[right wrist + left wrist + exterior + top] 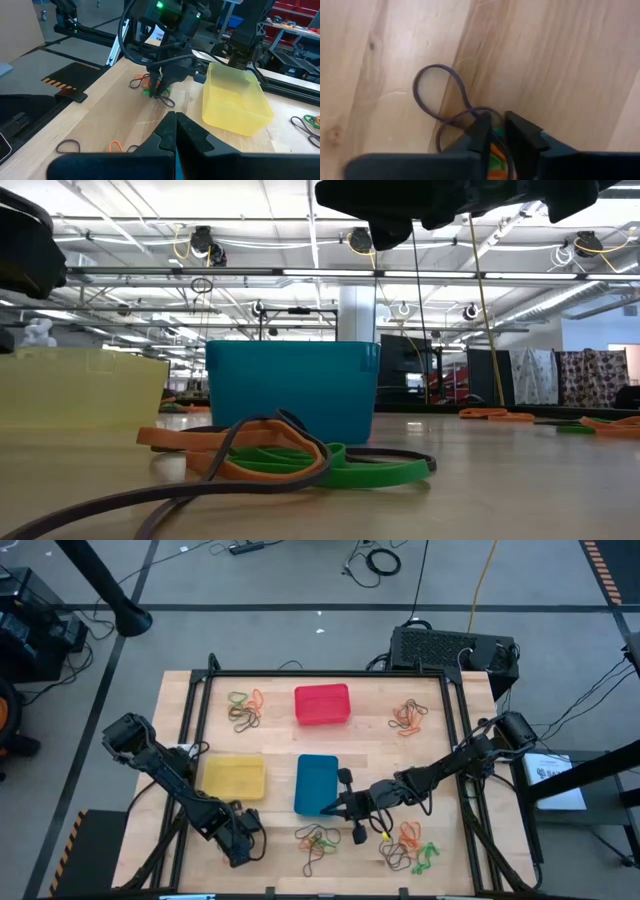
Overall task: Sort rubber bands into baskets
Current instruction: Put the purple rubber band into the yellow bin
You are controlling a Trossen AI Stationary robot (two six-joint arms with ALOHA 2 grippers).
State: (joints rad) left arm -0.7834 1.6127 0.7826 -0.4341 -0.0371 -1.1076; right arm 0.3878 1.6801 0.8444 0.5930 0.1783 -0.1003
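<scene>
Presently the sort reads as barely begun. I take the blue basket (317, 780) as my reference. The yellow basket (234, 777) sits beside its left long wall, and the red basket (322, 705) stands off its far end. I see no bands in any of the three, though my right arm hides part of the blue one.

The rubber bands (318, 838) lie loose on the bench (370, 755) in four groups:
- one heap just off the blue basket's near end;
- one to the right of that heap, farther from the basket;
- two well beyond the far end, one to each side of the red basket.

The left hand (499, 123) is down on the bench, off the blue basket's near left corner. Its fingers are drawn narrow, with orange and green bands pinched between them. A dark loop trails from the pinch and lies flat on the wood.

The right hand (175, 126) hovers at the blue basket's near right corner. Its fingers are pressed together, and I see nothing in them.

My judgement: all four groups are outstanding, and the pinched bands must first be lifted and carried to a basket.
</scene>
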